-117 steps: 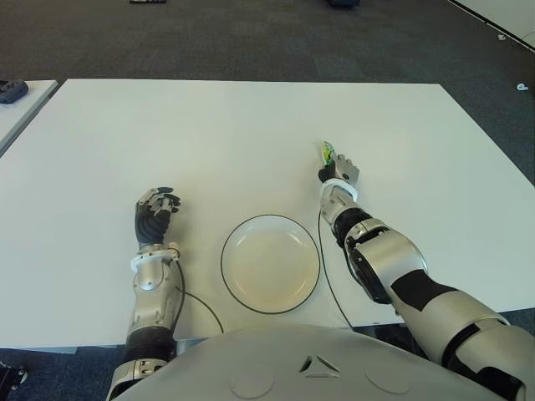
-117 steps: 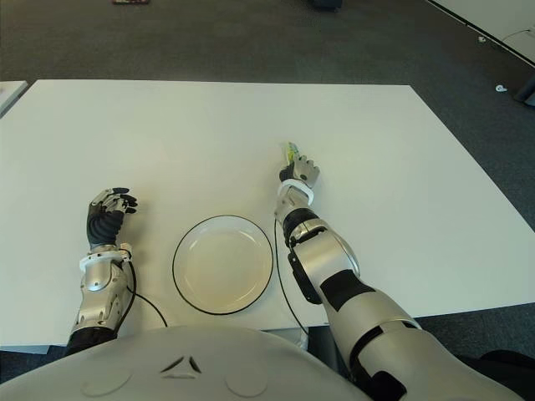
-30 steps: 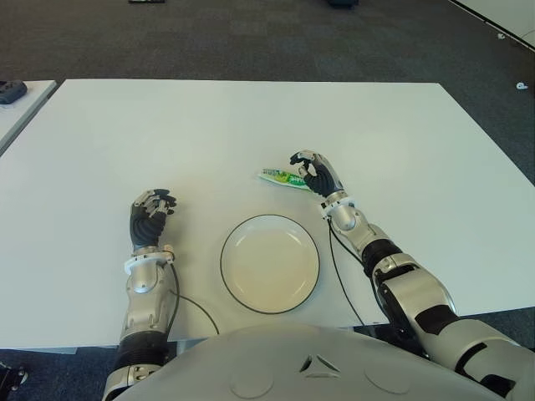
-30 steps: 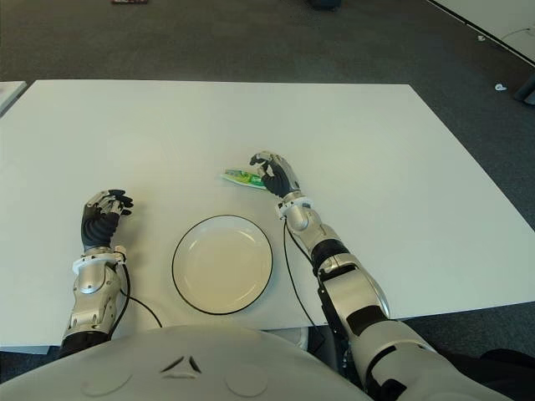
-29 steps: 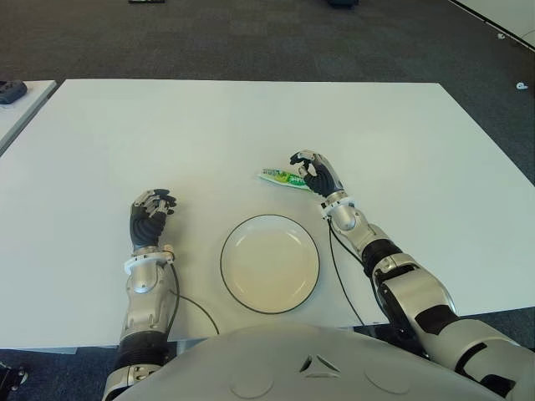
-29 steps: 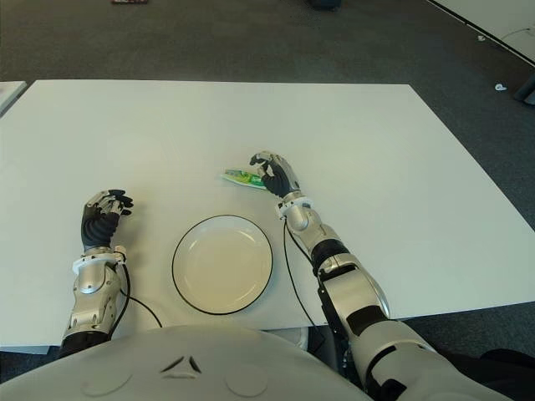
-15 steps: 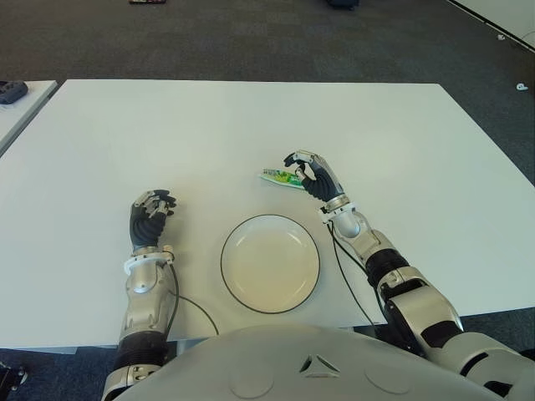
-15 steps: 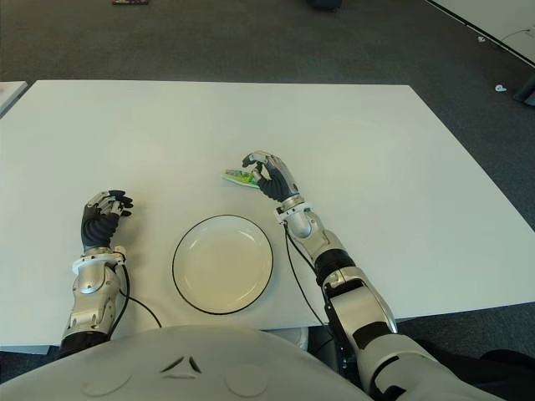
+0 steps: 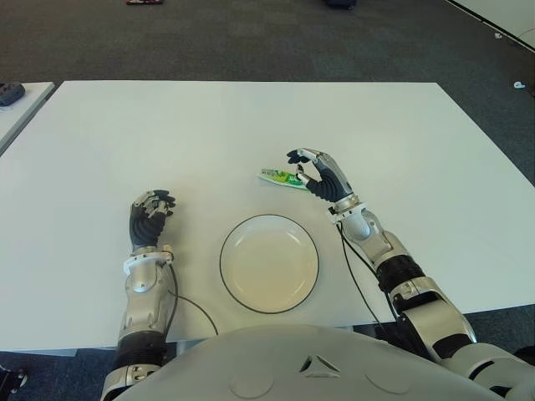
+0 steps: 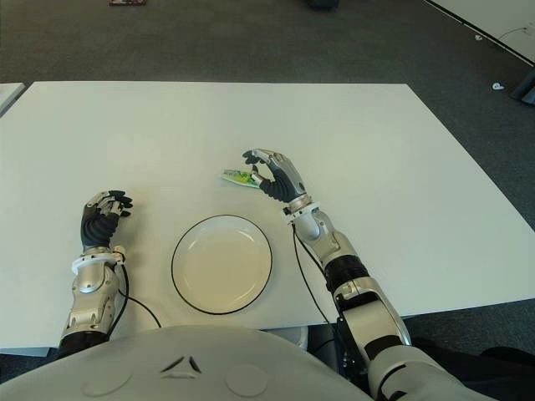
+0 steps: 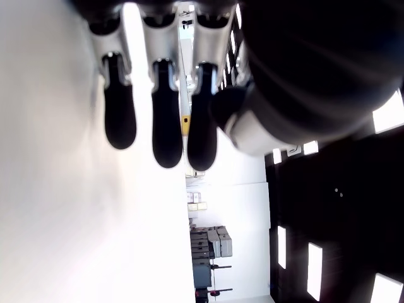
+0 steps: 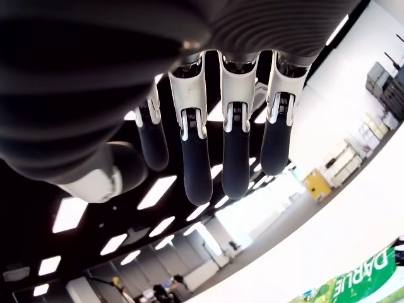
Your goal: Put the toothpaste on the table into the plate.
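Observation:
The green and white toothpaste tube [image 9: 279,176] lies flat on the white table [image 9: 167,134], just beyond the far right rim of the plate [image 9: 269,267], which holds nothing. My right hand [image 9: 311,170] hovers at the tube's right end with its fingers spread and nothing between them. In the right wrist view the fingers [image 12: 196,164] hang straight, and the tube [image 12: 372,278] shows apart from them in a corner. My left hand [image 9: 150,213] shows left of the plate with its fingers curled on nothing.
Thin black cables [image 9: 196,305] run from both wrists over the table's near edge. A second white table [image 9: 21,104] with a dark object [image 9: 8,90] stands at the far left. Dark carpet [image 9: 251,33] lies beyond the table.
The right hand carried the tube from farther right to lying flat near the plate. Over the last second its fingers have opened off the tube and the arm has shifted right. The left hand stayed put.

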